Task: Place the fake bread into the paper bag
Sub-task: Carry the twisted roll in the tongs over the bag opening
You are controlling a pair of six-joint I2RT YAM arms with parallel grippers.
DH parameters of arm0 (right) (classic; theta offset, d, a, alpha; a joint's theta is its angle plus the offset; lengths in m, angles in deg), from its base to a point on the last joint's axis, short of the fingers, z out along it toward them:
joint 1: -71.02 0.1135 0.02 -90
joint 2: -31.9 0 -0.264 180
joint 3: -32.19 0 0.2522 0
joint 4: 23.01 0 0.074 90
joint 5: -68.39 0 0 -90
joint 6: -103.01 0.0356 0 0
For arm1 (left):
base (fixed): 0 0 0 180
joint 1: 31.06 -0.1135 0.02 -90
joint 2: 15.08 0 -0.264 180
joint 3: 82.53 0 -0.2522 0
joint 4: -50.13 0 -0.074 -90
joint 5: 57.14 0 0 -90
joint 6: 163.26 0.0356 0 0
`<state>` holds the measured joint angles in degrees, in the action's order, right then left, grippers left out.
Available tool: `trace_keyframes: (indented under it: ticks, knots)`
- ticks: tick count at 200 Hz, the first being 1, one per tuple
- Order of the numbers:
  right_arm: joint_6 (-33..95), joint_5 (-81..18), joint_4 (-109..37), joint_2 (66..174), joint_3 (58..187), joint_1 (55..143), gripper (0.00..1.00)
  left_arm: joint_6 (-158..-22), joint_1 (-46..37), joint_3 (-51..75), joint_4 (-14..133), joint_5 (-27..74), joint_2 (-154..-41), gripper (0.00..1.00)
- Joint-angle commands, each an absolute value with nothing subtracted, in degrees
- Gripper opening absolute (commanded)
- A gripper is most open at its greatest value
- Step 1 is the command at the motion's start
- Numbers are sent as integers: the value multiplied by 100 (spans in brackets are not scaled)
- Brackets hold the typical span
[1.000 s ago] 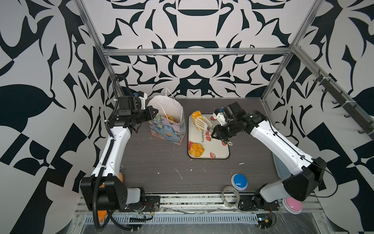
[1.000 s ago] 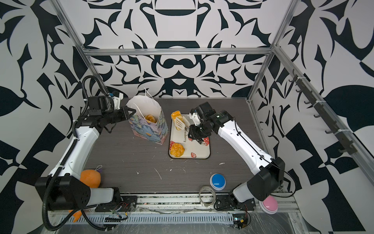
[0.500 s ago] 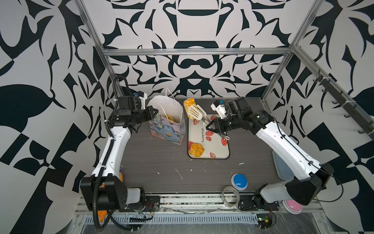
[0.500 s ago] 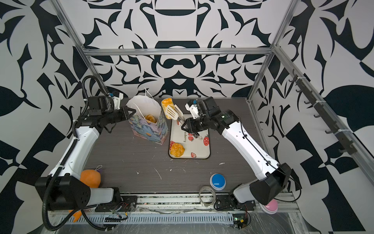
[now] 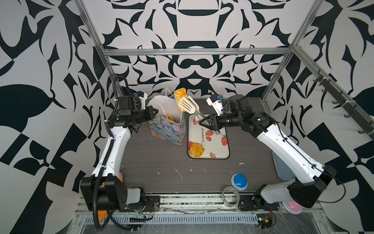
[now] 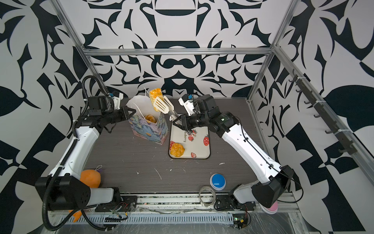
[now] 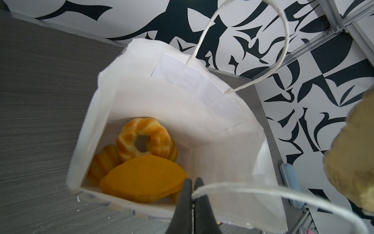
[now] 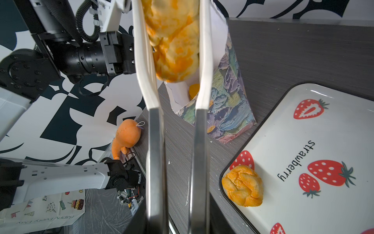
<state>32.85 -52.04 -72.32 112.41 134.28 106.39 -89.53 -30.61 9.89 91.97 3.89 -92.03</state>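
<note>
The flowered paper bag [image 5: 168, 129] [image 6: 149, 129] stands open left of the tray. My left gripper [image 5: 154, 112] [image 7: 193, 182] is shut on its near cord handle [image 7: 242, 188]. Inside the bag lie a ring pastry [image 7: 125, 139], a croissant [image 7: 105, 162] and a flat orange loaf [image 7: 141, 178]. My right gripper [image 5: 204, 121] [image 6: 178, 121] is shut on white-tipped metal tongs [image 5: 189, 105] [image 8: 155, 141]. The tongs pinch a striped loaf of fake bread [image 5: 179, 95] [image 8: 176, 50] high beside the bag's mouth. A round bun [image 5: 196, 150] [image 8: 242, 185] sits on the strawberry tray [image 5: 220, 147].
A blue button [image 5: 239, 181] and a tape roll [image 5: 230, 195] lie at the front right. An orange plush toy [image 6: 90, 178] rests by the left arm's base. A grey-blue lid [image 5: 283, 172] sits under the right arm, and a printed bag [image 8: 46, 206] lies flat off the table.
My right gripper has lifted the tongs with the loaf off the tray and carried it up and left to the bag's mouth. The left gripper has stayed on the handle.
</note>
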Motion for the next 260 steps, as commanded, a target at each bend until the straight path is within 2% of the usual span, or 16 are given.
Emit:
trace_keyframes:
  ticks: [1,260]
  knots:
    - [3309,-5260,-6495,11229,13753,10789,36,-8948,-3036,1076,9248,324,-9204,1]
    - [3342,-5008,-6598,12119,13910,10996,37,-8932,-3036,1080,9247,349,-9190,2]
